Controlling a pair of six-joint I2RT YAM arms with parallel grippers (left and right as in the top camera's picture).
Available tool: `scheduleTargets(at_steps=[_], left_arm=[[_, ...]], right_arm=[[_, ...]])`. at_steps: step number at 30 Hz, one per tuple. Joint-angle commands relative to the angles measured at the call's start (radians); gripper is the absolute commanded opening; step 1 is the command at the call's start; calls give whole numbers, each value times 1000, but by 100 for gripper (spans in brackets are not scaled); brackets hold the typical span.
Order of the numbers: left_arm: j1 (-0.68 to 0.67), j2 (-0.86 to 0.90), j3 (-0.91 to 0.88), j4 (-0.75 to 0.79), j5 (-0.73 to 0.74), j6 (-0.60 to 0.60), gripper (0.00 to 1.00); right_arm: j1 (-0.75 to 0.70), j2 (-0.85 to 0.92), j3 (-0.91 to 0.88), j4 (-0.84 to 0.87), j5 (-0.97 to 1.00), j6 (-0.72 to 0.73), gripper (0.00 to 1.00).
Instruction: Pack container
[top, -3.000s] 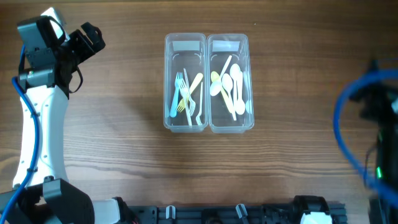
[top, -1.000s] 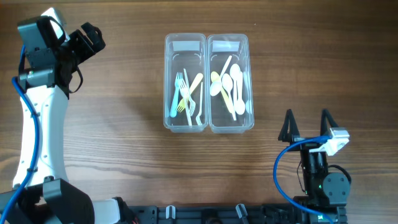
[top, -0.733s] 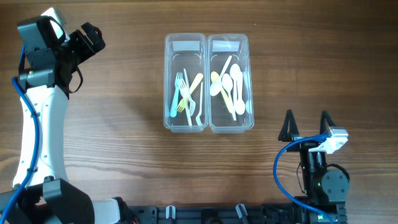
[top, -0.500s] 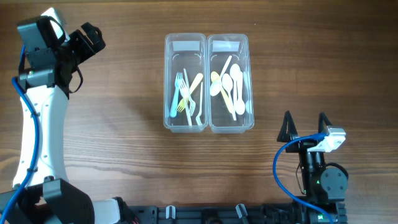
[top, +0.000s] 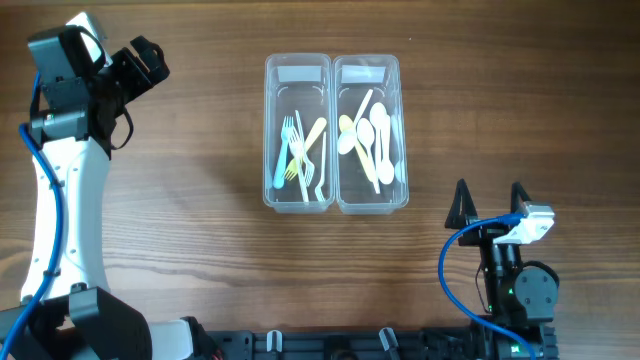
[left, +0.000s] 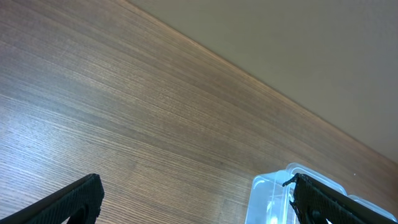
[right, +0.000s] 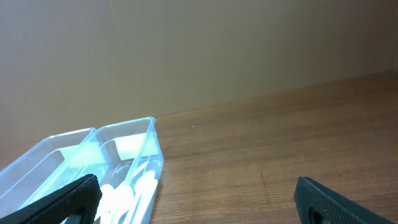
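Two clear plastic containers stand side by side at the middle of the wooden table. The left container (top: 297, 130) holds several forks, blue, yellow and white. The right container (top: 371, 130) holds several white and pale yellow spoons; it also shows in the right wrist view (right: 124, 163), and a container corner shows in the left wrist view (left: 273, 199). My left gripper (top: 150, 62) is open and empty at the far left, well away from the containers. My right gripper (top: 489, 200) is open and empty near the front right, just right of the spoon container.
The table's far edge meets a plain wall in both wrist views. A black rail (top: 380, 345) runs along the front edge. The left arm's white link (top: 65, 210) stretches down the left side.
The right arm has come back from the far right to the front right with its gripper open, then settled. The left arm and the containers have not moved.
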Motion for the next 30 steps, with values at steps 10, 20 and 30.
scheduleTargets(at_steps=[10, 20, 30], left_arm=[[4, -3, 7, 2, -6, 19, 100], [5, -43, 7, -2, -6, 19, 100], [3, -497, 6, -2, -6, 19, 100]], right_arm=[[6, -14, -2, 1, 13, 15, 100], [6, -14, -2, 1, 13, 15, 100], [6, -14, -2, 1, 13, 15, 100]])
